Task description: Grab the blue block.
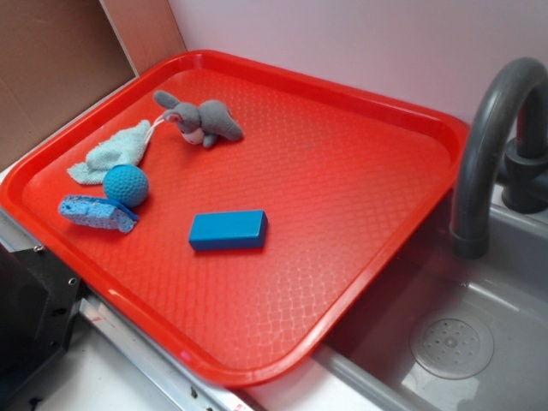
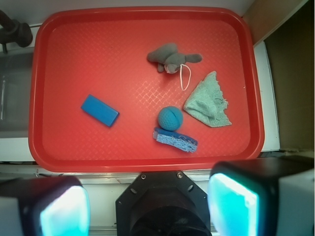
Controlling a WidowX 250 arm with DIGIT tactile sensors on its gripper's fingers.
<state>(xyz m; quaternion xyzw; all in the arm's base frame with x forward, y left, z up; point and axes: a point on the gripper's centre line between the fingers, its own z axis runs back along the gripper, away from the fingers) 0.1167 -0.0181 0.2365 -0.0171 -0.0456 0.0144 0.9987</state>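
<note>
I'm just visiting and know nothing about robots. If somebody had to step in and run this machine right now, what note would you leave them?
Hand: open, holding nothing, high above the near edge of the red tray.

Blue block: lying flat on the tray, alone, clear of everything else. In the wrist view it sits left of centre.

Do not confuse it with the teal ball or the blue sponge piece, which touch each other near the tray's edge. A grey stuffed toy and a pale green cloth lie beyond them.

Done: nothing yet; block untouched.

Left: move over the block, lower, close across its narrow sides, lift.
</note>
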